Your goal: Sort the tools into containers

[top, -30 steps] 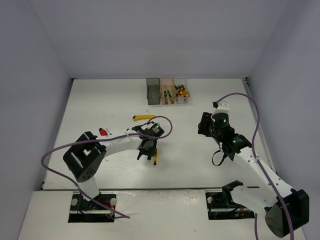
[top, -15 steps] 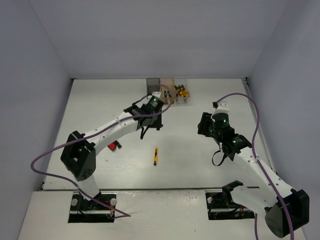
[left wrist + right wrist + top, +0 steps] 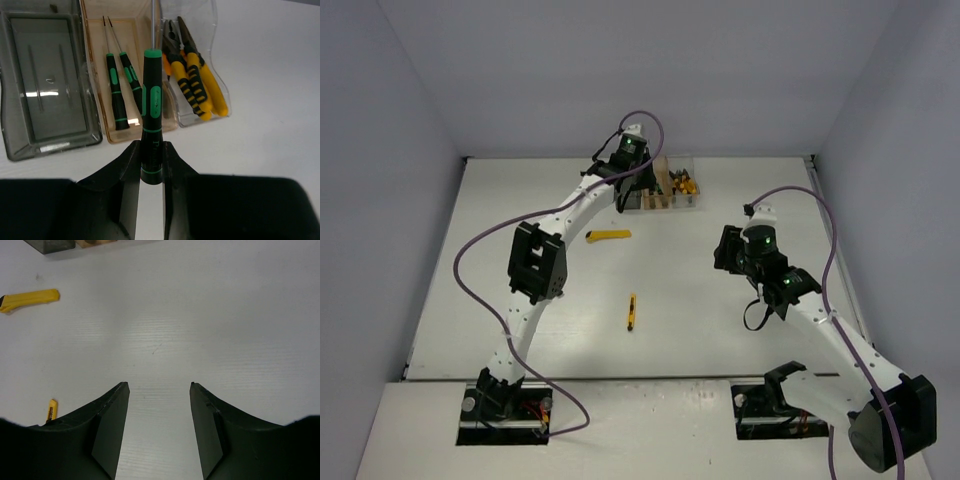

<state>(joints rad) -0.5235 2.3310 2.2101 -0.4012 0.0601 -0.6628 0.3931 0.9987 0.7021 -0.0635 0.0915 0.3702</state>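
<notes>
Left wrist view is being filled by a thin black-green screwdriver [image 3: 151, 107]. It is being clamped near the butt end of its handle by the left gripper [image 3: 151, 157], whose two fingers are pressing on it from both sides. The metal shaft is pointing forward over the orange-tinted transparent plastic bin [image 3: 132, 35], where two similar black-green screwdrivers [image 3: 115, 95] are already lying side by side. On one side of it the smoky grey plastic bin [image 3: 50, 100] is standing with no tool seen inside. On the other side the clear plastic bin [image 3: 185, 119] is carrying the orange and yellow-handled pliers [image 3: 192, 80].

The held tool is being judged as light and stiff, with a smooth plastic handle that could slip or turn between the fingers. The thick part of the handle is being considered the proper place for the grasp, not the thin shaft, which offers little surface. As the grasp is near the end, some swinging of the tip is to be expected.

The right gripper [image 3: 157, 387] is being kept partly open with nothing between its fingers, above the white counter [image 3: 200, 315]. A yellow utility knife [image 3: 30, 299] and a smaller yellow one [image 3: 51, 409] are lying on the counter, well apart, not yet sorted.
</notes>
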